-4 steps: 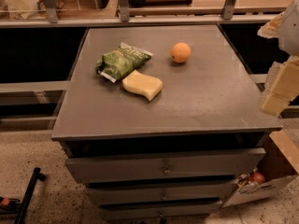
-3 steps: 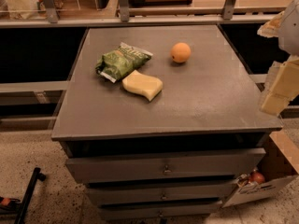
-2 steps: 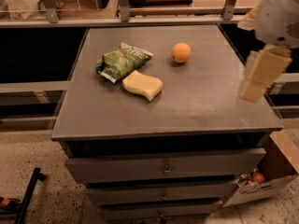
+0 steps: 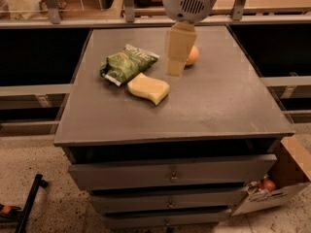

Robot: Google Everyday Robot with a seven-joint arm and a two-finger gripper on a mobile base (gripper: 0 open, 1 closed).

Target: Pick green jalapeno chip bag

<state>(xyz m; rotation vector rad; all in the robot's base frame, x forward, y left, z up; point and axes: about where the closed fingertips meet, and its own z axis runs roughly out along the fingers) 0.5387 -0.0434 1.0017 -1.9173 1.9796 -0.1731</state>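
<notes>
The green jalapeno chip bag [image 4: 127,63] lies crinkled on the left part of the grey cabinet top [image 4: 223,106], with a white sealed end towards the front left. My gripper [image 4: 176,70] hangs from its white round wrist [image 4: 190,1] above the middle back of the top. It is to the right of the bag, apart from it, and holds nothing that I can see.
A pale yellow wavy sponge [image 4: 148,88] lies just in front of the bag, to its right. An orange fruit [image 4: 193,56] sits partly behind the gripper. The cabinet has drawers [image 4: 170,174] below. A cardboard box [image 4: 286,178] stands at the lower right. Shelving runs along the back.
The arm has swung from the right edge of the view leftwards to above the middle back of the cabinet top, near the orange. The bag, sponge and fruit have not moved.
</notes>
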